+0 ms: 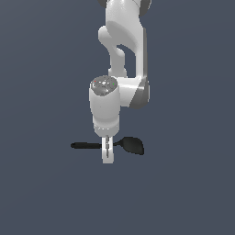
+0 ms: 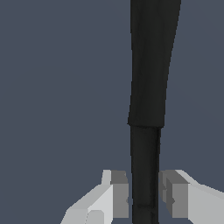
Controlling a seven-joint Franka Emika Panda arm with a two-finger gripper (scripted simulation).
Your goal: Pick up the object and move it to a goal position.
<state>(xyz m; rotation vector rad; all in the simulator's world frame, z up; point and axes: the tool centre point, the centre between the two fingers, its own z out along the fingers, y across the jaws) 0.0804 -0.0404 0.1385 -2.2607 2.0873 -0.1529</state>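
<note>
A white robot arm (image 1: 120,59) was seen reaching down from the top of the exterior view. The gripper (image 1: 107,153) at its end was pointed straight down. A black spatula (image 1: 128,144) was laid flat on the dark blue-grey floor (image 1: 41,183), right under the gripper. Its thin handle was pointed to the exterior view's left, and its broad angular head was pointed to the exterior view's right.

The gripper was placed over the handle, near the middle of the spatula. In the wrist view, the handle of the spatula (image 2: 146,131) was seen running between the two grey finger pads (image 2: 120,192). One pad was placed on each side of it. The jaws were held apart, with the handle between them. A thin gap could be seen on one side. On the other side the pad was just beside the handle, and it could not be told whether it touched.
</note>
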